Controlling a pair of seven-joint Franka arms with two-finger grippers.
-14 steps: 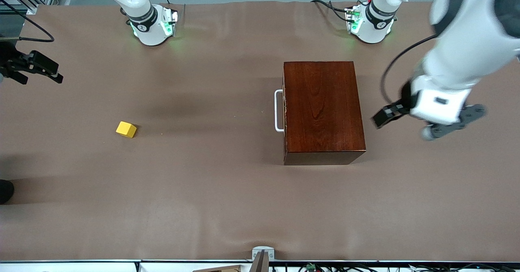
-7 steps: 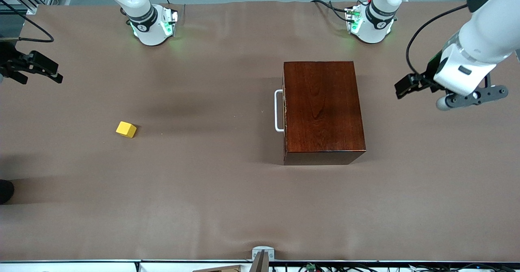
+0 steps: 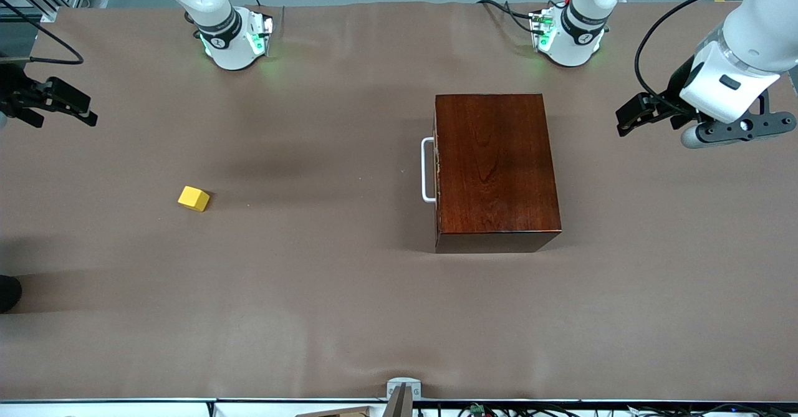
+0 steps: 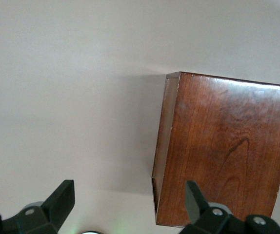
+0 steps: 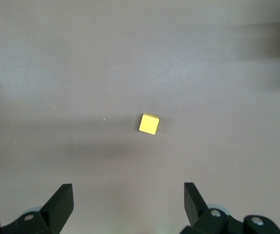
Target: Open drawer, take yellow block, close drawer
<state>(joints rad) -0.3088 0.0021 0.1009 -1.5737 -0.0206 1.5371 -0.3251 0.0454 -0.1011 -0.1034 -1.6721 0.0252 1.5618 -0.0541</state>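
Note:
The dark reddish-brown wooden box (image 3: 495, 171) stands mid-table with its drawer pushed in and the white bar handle (image 3: 427, 169) facing the right arm's end. The yellow block (image 3: 194, 198) lies on the bare table toward the right arm's end, apart from the box. My left gripper (image 3: 631, 118) hangs open and empty over the table beside the box, toward the left arm's end; in the left wrist view the left gripper (image 4: 129, 197) looks down on the box (image 4: 228, 146). My right gripper (image 3: 62, 119) waits open over the table's edge at the right arm's end. In the right wrist view the right gripper (image 5: 129, 197) is open, with the block (image 5: 149, 124) on the table below.
Brown cloth covers the table (image 3: 349, 305). The two arm bases (image 3: 234, 40) (image 3: 570, 37) stand along the table's edge farthest from the front camera. A small metal bracket (image 3: 402, 392) sits at the nearest edge.
The left arm has swung up and away from the box, toward the left arm's end and the bases. The box, the block and the right arm have not moved.

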